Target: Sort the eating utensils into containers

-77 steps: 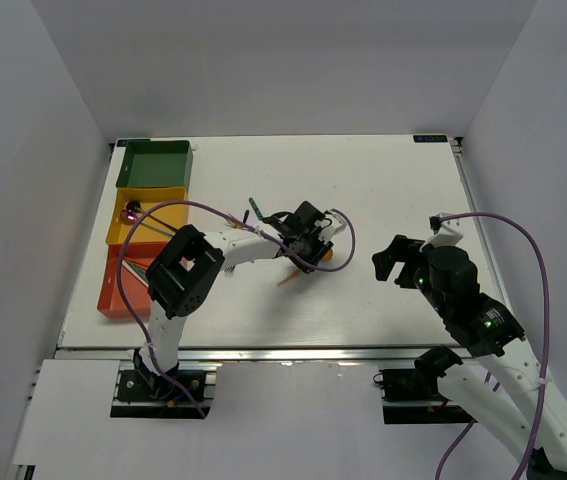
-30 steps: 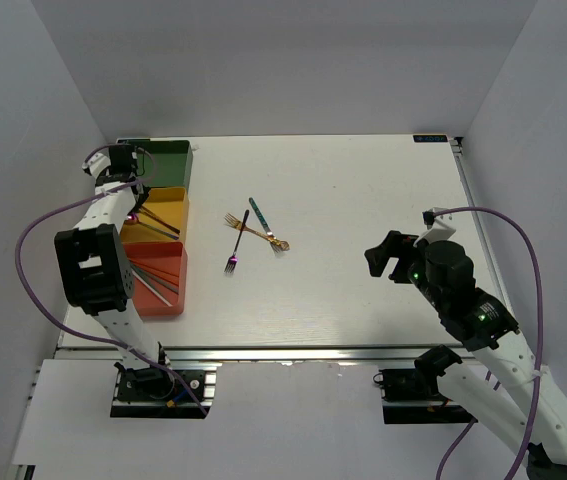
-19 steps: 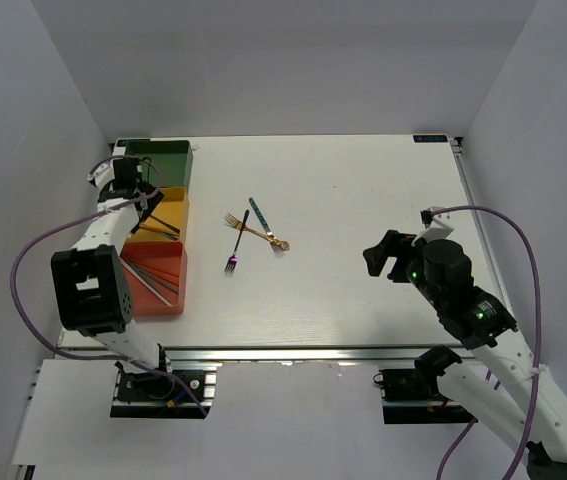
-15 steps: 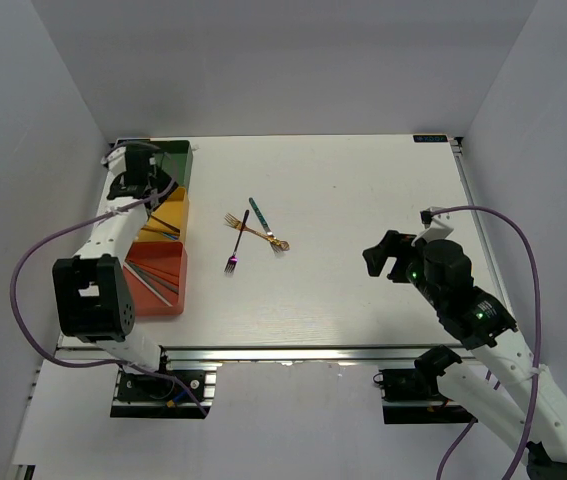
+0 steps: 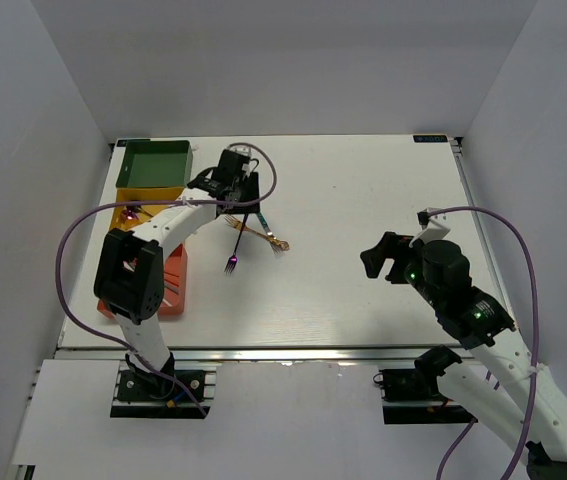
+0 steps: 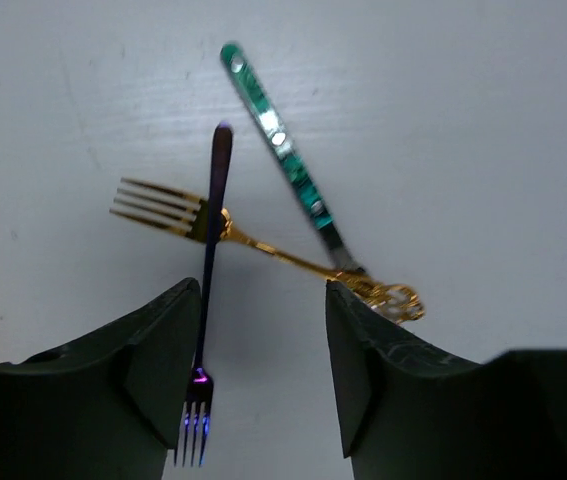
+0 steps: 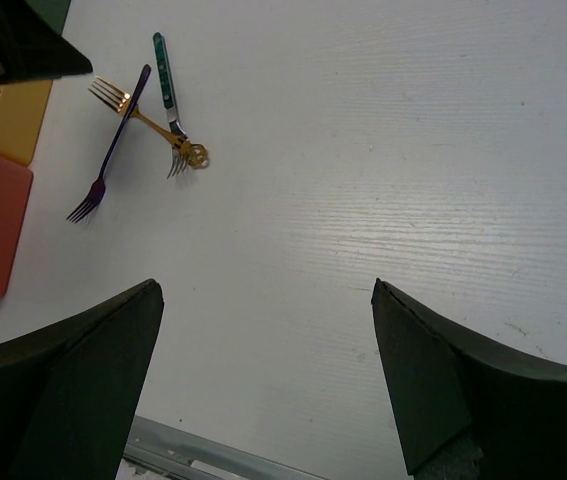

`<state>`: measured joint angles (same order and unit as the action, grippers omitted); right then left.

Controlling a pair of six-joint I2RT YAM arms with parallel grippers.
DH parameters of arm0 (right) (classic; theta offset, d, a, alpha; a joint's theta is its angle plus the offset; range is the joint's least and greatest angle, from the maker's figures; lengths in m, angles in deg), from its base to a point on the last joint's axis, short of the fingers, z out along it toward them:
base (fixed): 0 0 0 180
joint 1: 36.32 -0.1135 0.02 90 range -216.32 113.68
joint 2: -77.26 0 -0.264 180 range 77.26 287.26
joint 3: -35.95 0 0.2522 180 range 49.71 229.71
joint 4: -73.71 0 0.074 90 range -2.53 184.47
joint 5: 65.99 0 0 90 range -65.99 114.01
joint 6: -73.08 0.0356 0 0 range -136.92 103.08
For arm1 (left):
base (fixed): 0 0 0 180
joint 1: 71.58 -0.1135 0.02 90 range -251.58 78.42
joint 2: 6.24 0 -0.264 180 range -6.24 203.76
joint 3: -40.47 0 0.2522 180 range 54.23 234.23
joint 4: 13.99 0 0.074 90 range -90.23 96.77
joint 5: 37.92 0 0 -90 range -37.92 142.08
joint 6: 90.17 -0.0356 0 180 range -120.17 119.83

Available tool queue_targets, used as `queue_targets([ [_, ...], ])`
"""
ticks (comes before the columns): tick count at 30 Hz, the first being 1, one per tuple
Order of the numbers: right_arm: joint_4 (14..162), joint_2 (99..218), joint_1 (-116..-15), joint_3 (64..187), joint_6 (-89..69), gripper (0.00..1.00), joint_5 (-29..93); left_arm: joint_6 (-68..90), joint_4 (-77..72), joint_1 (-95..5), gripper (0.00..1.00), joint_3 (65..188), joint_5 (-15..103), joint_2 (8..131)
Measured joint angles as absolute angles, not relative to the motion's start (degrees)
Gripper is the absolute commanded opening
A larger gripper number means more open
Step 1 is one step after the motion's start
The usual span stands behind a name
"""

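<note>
Above crossed forks, left claw agape.

In the overhead view the left arm covers much of the yellow tray and orange-red tray, hiding their contents; the teal fork is partly under the left claw; the right wrist view crops the orange-red tray at its left edge.

A robotics lab test cell: a plain white tabletop enclosed by bare white walls, with two white robot arms bolted to a metal rail along its near edge, trailing purple cables.
</note>
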<state>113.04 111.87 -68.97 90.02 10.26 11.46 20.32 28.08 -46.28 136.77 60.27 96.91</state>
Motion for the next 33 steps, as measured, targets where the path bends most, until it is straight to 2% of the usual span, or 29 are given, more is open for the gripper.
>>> queue_targets([
  [6,112.99,111.87,-68.97,89.76,9.85,0.89,12.20,18.75,30.11,-47.48,0.56,129.52,57.60,97.18],
  [22,112.86,112.13,-68.97,88.47,9.61,0.89,13.75,18.96,28.19,-47.35,0.53,123.79,58.72,101.88],
  [23,112.86,112.13,-68.97,88.47,9.61,0.89,13.77,19.01,27.67,-47.35,0.49,123.66,58.78,101.90],
  [24,112.86,112.11,-68.97,88.47,9.61,0.89,13.77,18.99,27.23,-47.35,0.36,123.55,58.91,101.94],
  [27,112.86,112.04,-68.97,88.47,9.61,0.89,13.75,19.53,25.59,-47.41,0.18,123.09,58.96,102.01],
  [30,112.86,111.63,-68.97,88.47,9.59,0.89,13.75,20.06,23.47,-47.31,0.11,121.84,58.78,101.57],
  [33,112.84,111.34,-68.97,88.47,9.61,0.89,13.75,20.34,21.63,-46.63,0.09,120.29,58.96,100.70],
])
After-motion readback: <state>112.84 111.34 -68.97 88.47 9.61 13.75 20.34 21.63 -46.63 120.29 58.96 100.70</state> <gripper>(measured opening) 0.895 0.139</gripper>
